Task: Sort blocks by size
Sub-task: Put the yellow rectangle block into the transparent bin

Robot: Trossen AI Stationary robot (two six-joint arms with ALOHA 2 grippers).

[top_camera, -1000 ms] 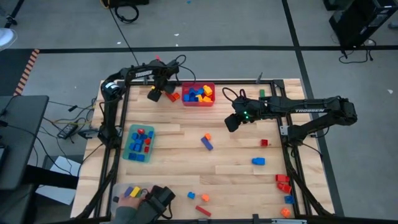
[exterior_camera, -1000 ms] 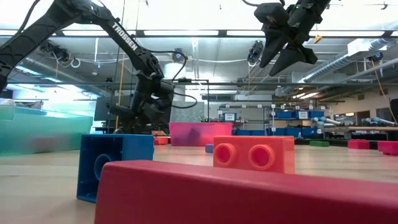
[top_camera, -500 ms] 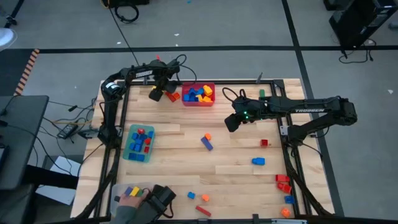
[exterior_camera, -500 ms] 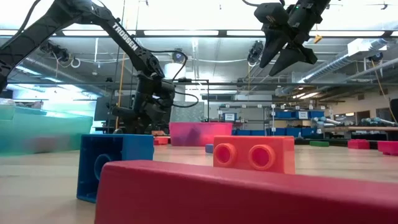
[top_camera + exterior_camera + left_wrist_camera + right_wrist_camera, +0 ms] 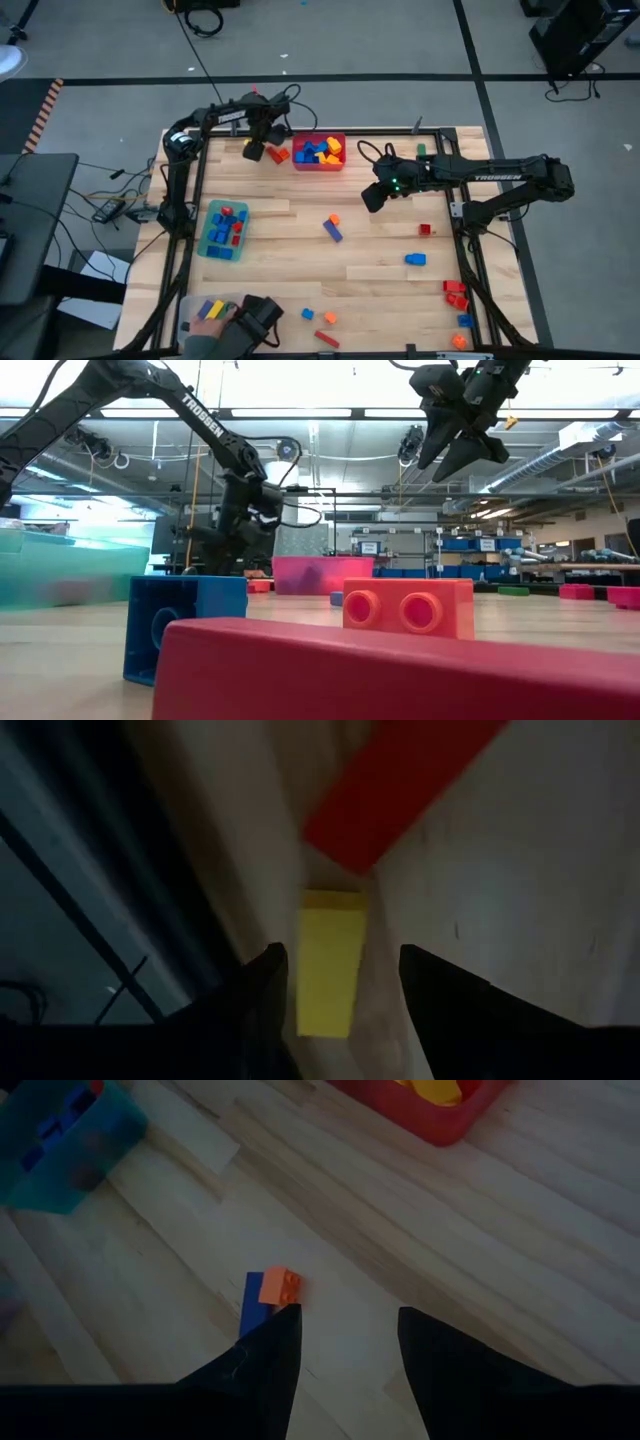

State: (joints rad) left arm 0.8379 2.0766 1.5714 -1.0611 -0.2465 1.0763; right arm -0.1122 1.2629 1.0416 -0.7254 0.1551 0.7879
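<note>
Blocks [image 5: 332,227] lie scattered over the table [image 5: 380,285], with a yellow block [image 5: 328,963] and a red block [image 5: 395,782] by the far edge. The left gripper [image 5: 336,982] hangs spread around the yellow one; closing off-centre could nudge it against the red neighbour. The right gripper [image 5: 344,1338] hovers spread, empty, mid-table. Compared with a second ago, the left gripper sits slightly nearer the far edge.

a wooden table [image 5: 300,250] is carrying a red bin [image 5: 319,152] far, a teal bin [image 5: 224,229] left, and scattered blocks [image 5: 332,228].
</note>
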